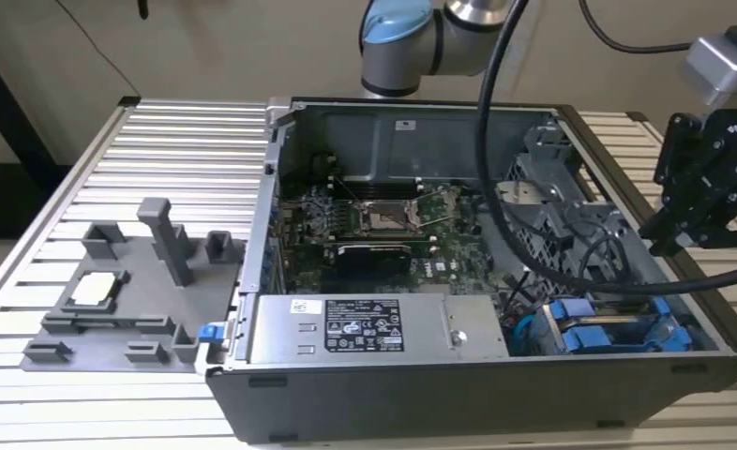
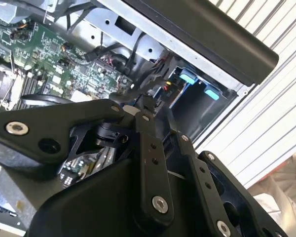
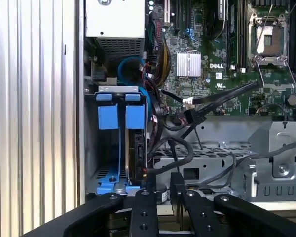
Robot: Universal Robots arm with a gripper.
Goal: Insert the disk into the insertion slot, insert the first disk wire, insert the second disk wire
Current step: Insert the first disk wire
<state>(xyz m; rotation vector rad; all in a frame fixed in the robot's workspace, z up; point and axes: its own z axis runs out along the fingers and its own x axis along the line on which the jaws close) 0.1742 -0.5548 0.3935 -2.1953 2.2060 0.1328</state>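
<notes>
Finds the flat silver-grey rectangular disk [image 3: 137, 153] standing edge-on in its bright blue plastic carrier frame [image 3: 108, 118]. Places both down inside the insertion slot [image 3: 92, 148], the grey sheet-metal bay at a corner of the open dark grey computer case [image 1: 469, 394]. Judges the disk step done or nearly so; cannot confirm full seating.

Places the black metal gripper [image 3: 164, 183] above the case near that corner, close to a tangle of thin black cables [image 3: 180, 148] beside the end of the disk. Cannot tell whether clenched, released or grasping a wire.

Risks:
- **Snagging:** loose loops lying right beside the gripper, liable to catch on its linkage and drag a connector off the green circuit board [image 3: 227, 74].
- **Misplugging:** a connector meeting the disk's port tilted, with bent pins as the likely result.
- **Dislodging:** a sideways pull on a wire, enough to lift the carrier frame out of the bay.
- **Hooking:** the arm's own thick black hose [image 1: 518, 234], draped across the case interior in the exterior view and liable to catch the case rim.

Room:
- **Upward:** open.
- **Sideways:** tight, with the case wall just beside the slot on one flank and perforated cage metal on the other.
- **Along the wall:** the silver power supply box [image 1: 368, 328] stands near.
- **Outside the case:** free space well clear, over the ribbed aluminium table [image 1: 156, 150].
</notes>
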